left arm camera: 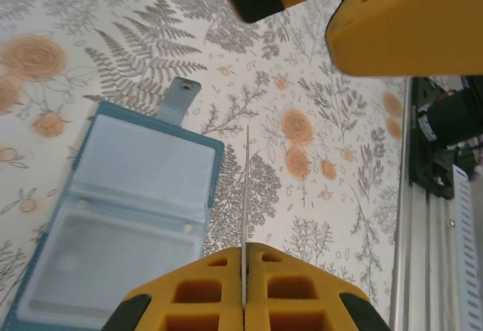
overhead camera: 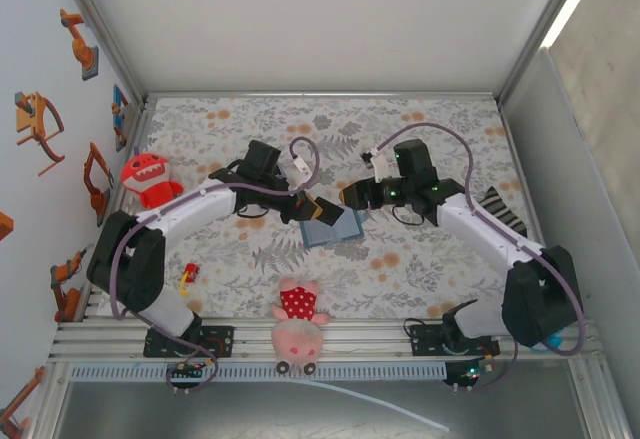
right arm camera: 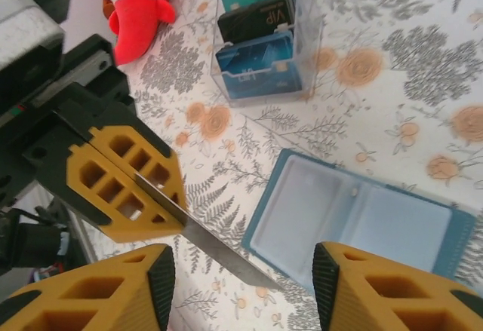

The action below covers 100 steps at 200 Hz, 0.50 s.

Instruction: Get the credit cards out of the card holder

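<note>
Card holder (right arm camera: 355, 225) lies open flat mid-table, between both hands. It has a slate-blue rim, two clear plastic sleeve panels facing up, and a snap tab (left arm camera: 179, 97) sticking off one edge. We can't tell whether the frosted sleeves have anything in them. Left wrist view cuts off its near corner; in the right wrist view one end sits behind a right finger (right arm camera: 392, 293).

Left hand (left arm camera: 245, 271) is clamped tight on a thin card (right arm camera: 219, 249), just beside the holder. We see it nearly edge-on, so the face is unreadable. Right hand (right arm camera: 243, 274) is spread apart with nothing in it. The card's free end is still short of its fingers.

Around it:
- clear box (right arm camera: 260, 37) with teal, black and blue cards standing upright
- red plush monster (right arm camera: 139, 3) near it
- pink plush toy (overhead camera: 300, 324) at the near edge

Table (overhead camera: 430, 139) has a floral cloth. Fingers are yellow with honeycomb cut-outs.
</note>
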Tool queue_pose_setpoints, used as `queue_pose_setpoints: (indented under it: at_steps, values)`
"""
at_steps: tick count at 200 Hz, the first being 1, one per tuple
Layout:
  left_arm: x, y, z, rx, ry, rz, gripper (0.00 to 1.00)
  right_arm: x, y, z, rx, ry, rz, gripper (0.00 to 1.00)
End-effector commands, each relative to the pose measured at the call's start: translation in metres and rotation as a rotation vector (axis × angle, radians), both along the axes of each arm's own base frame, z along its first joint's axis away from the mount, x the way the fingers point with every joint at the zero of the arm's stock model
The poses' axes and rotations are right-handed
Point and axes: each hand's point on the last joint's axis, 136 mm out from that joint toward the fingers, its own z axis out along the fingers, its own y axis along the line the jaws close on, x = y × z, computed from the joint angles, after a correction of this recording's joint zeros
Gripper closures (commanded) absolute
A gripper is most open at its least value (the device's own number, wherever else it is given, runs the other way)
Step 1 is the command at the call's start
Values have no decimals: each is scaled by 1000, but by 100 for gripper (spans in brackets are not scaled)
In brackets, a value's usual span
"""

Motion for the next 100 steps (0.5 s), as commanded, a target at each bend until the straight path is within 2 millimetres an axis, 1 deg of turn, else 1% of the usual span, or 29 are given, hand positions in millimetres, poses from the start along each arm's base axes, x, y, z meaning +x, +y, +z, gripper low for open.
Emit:
queue_pose_setpoints:
  at_steps: [1,22,48,69,100]
  values:
    - [23,2,32,-97,-102,168,100,6,-12,6,7,-40,-101,47]
    - [31,10,49,-176,-135,293,100,6,-15,11,60,-48,-146,45]
    - [41,19,68,-274,-119,445,100,7,-6,11,189,-14,-164,45]
    - [40,18,82,-357,-71,486,100,14,1,12,279,9,-178,46]
    - [34,14,92,-423,-14,476,100,20,17,25,417,24,-122,47]
